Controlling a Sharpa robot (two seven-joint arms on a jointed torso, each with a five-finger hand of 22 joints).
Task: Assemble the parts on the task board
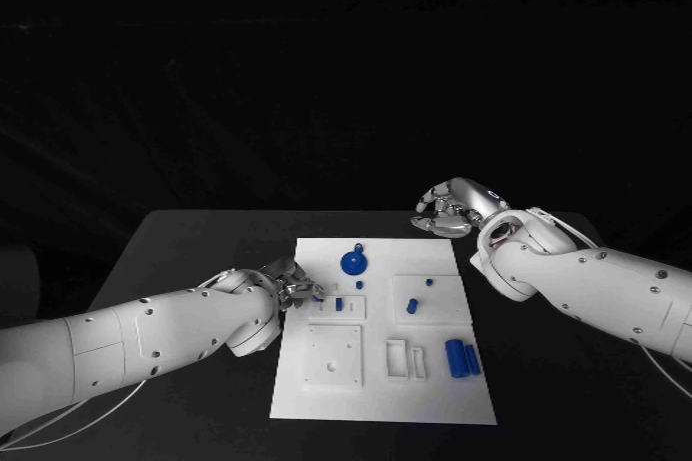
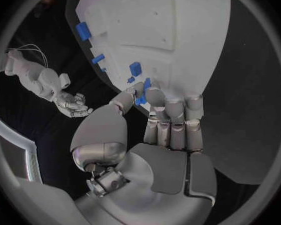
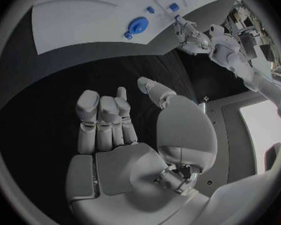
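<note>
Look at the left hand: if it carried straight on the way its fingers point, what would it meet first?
Probably the small blue part at the task board's left edge; the left hand's fingertips already sit right at it, though contact is unclear.

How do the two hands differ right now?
The left hand is at the board's left edge, fingertips pinching a small blue part; the right hand is off the board, past its far right corner, over bare table. The right hand holds nothing, fingers apart. Both are silver hands on white arms.
</note>
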